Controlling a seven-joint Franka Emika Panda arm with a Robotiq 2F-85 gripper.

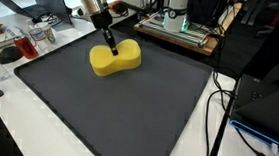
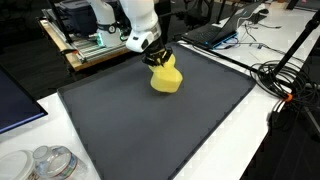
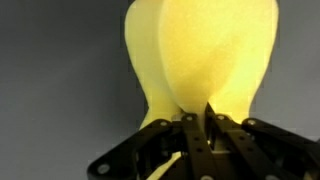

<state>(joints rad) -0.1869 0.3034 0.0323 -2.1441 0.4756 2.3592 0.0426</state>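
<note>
A yellow, peanut-shaped sponge (image 1: 119, 60) hangs over the dark grey mat (image 1: 127, 112), towards its far side. In both exterior views my gripper (image 1: 109, 47) comes down from above onto the narrow middle of the sponge (image 2: 167, 80). In the wrist view the black fingers (image 3: 187, 135) stand close together and pinch the sponge (image 3: 200, 50) at its narrow part. The foam bulges out beyond them. My gripper (image 3: 197, 128) is shut on the sponge, which hangs clear of the mat (image 2: 150, 130).
Clear plastic containers (image 1: 14, 44) stand off the mat's edge, and more sit at the near corner (image 2: 50, 162). A machine on a wooden board (image 1: 179, 26) is behind the mat. Cables (image 2: 285, 80) and a dark laptop (image 1: 267, 108) lie on the white table beside it.
</note>
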